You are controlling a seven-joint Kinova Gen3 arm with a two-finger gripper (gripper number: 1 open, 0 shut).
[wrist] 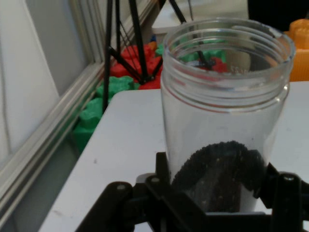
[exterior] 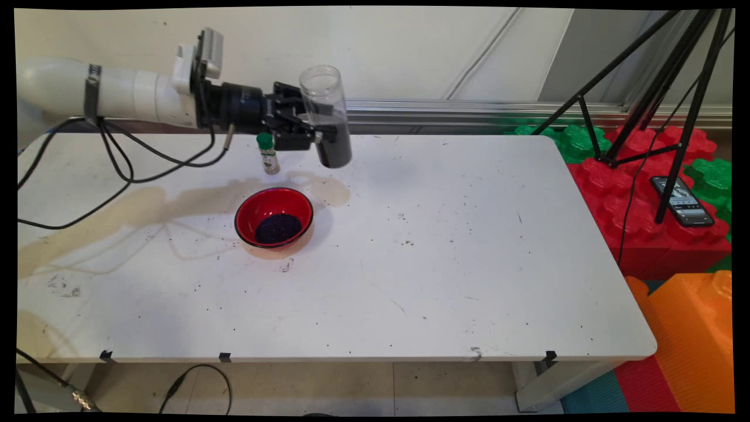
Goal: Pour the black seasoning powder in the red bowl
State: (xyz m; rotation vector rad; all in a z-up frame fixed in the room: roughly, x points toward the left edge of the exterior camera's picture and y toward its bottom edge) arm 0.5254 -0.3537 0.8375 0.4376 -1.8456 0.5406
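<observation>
Gripper (exterior: 319, 132) clenched around a clear plastic jar (exterior: 325, 114), grasped at its lower part. Jar is lifted off the worktop (exterior: 445, 246), nearly upright with a slight tilt, open mouth at the top, no lid on it. Dark granules (exterior: 334, 149) fill the bottom portion of the jar; upper part see-through and empty. In the hand view the jar (wrist: 226, 116) sits between the 2 black fingers (wrist: 282, 193), threaded rim up, dark granules (wrist: 219, 176) heaped at the bottom.

Jar hangs over the rear left-centre part of the worktop, behind and a bit right of a red bowl (exterior: 273, 217). Bowl stands on the worktop, black rim, with a pile of the same dark granules (exterior: 278, 228) inside it. Small spice bottle (exterior: 268, 153) with green cap stands upright just beside the gripper, left of the jar, behind the bowl.

Brownish stain (exterior: 146, 205) spreads across the left worktop up to the bowl. Scattered dark specks on the surface. Black cables (exterior: 117, 164) hang from the arm. Right of the worktop: red, green and orange foam blocks (exterior: 638, 228), a black tripod (exterior: 662, 88), a phone (exterior: 682, 200) lying on the red block.
</observation>
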